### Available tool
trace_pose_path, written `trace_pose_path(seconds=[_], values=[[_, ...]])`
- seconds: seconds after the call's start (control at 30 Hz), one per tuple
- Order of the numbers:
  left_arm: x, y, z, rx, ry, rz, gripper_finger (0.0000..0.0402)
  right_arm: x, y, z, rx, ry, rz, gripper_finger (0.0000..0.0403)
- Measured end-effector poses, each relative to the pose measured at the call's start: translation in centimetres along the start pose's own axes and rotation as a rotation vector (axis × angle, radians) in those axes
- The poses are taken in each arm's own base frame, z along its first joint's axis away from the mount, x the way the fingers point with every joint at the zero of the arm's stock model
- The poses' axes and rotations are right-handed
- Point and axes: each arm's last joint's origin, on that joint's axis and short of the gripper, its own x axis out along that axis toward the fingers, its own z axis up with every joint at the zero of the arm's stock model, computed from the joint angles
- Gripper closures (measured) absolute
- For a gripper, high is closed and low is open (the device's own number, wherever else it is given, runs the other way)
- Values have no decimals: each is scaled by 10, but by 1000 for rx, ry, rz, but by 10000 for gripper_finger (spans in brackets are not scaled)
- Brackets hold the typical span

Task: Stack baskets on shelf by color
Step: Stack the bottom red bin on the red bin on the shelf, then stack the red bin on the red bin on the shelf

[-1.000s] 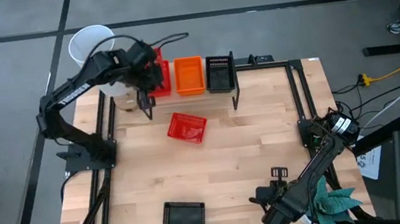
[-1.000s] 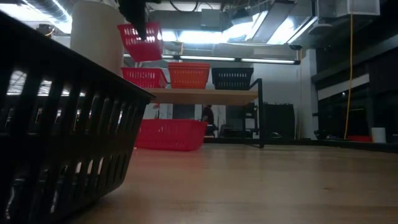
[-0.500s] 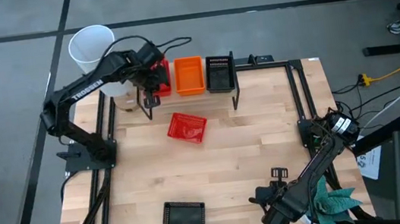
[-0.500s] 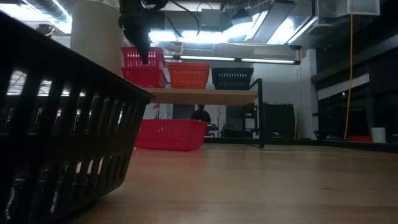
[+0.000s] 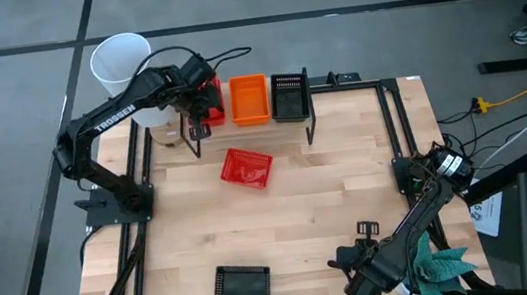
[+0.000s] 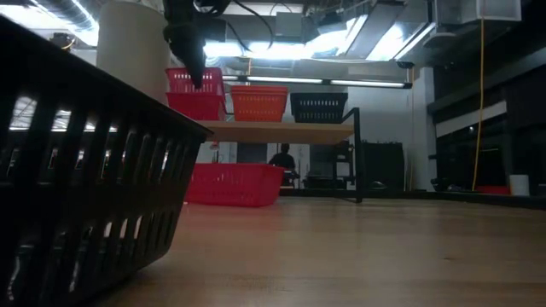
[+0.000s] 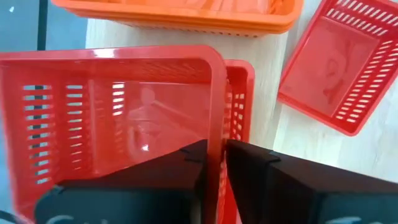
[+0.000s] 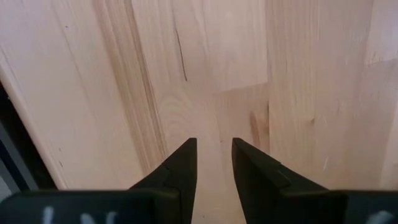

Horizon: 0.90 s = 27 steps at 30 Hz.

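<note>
My left gripper (image 5: 200, 103) is over the left end of the shelf (image 6: 281, 130), just starting to open on a red basket (image 7: 118, 118). That basket sits nested in a second red basket (image 6: 198, 105) on the shelf board. Beside them on the board stand the orange baskets (image 5: 249, 99) and the black basket (image 5: 288, 96). A third red basket (image 5: 247, 168) rests flat on the table in front of the shelf. Another black basket (image 5: 242, 286) lies by the near edge. My right gripper (image 8: 214, 162) waits at the near right corner, open by a narrow gap over bare wood. My left gripper loosely straddles the upper red basket's near wall at its rim (image 7: 216, 106), one finger inside the basket and one outside. The fingers (image 6: 194, 72) come from above, pointing down. The basket sits about level inside the lower red basket, whose rim (image 7: 239, 93) shows just nearer.
A tall white cylinder (image 5: 120, 62) stands off the table's far left corner, close behind my left arm. Black frame rails run along the left and right table edges (image 5: 399, 141). Open wood lies across the table's middle and right (image 5: 349, 187).
My left gripper has moved down and slightly toward the far edge, carrying the red basket from above the shelf down into the red basket on the board. The basket, tilted before, now sits about level. The gripper has just started to open on it.
</note>
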Motion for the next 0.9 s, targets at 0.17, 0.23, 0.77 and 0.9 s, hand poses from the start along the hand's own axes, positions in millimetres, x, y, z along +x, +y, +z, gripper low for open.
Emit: trace_pose_path(seconds=[0.17,0.23,0.77,0.9], values=[[0,0,0,-15,0,0,334,0,0,0,0,-2,4,302],[0,0,0,-31,0,-1,324,0,0,0,0,-2,4,302],[-7,-49,18,-186,-47,-160,303,0,0,0,-1,-2,4,302],[-11,-81,26,-155,-60,-316,303,0,0,1,1,-33,-11,302]])
